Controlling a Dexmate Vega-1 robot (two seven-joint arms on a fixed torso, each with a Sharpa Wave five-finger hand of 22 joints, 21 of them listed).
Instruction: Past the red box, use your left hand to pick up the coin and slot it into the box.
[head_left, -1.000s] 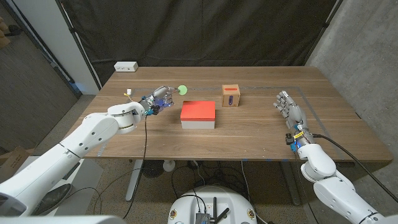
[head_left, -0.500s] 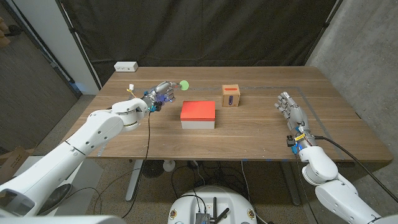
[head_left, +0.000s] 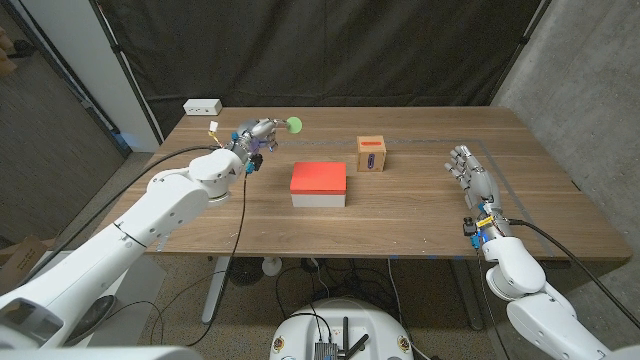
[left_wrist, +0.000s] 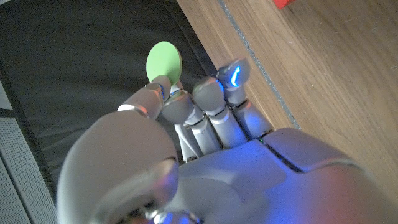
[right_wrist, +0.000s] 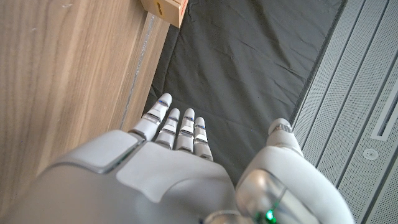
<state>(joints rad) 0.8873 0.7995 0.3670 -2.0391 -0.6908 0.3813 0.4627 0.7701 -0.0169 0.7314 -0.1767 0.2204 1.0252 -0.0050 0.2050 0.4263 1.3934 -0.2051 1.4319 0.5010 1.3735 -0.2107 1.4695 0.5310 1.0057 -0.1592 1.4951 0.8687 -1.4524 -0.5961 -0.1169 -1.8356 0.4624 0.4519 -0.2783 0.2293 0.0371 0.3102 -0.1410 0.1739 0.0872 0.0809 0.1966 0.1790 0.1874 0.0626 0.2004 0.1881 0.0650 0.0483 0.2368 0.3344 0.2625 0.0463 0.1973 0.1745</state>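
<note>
1. Fingers (left_wrist: 163, 87) of left hand (head_left: 256, 134) pinch round green coin (head_left: 294, 125), raised near wooden worktop (head_left: 420, 200) far edge.
2. Flat red box (head_left: 319, 179) mid-worktop.
3. Right hand (head_left: 473, 176) fingers straight, apart, empty.

Wooden table (head_left: 400, 215): red box (head_left: 319, 184) mid-table, small wooden slotted box (head_left: 371, 154) behind, white block (head_left: 202, 106) far-left corner.

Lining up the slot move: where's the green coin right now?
In the head view the green coin is pinched in the left robot hand, raised over the table's far left part, beyond the red box and left of the wooden slot box.
</note>
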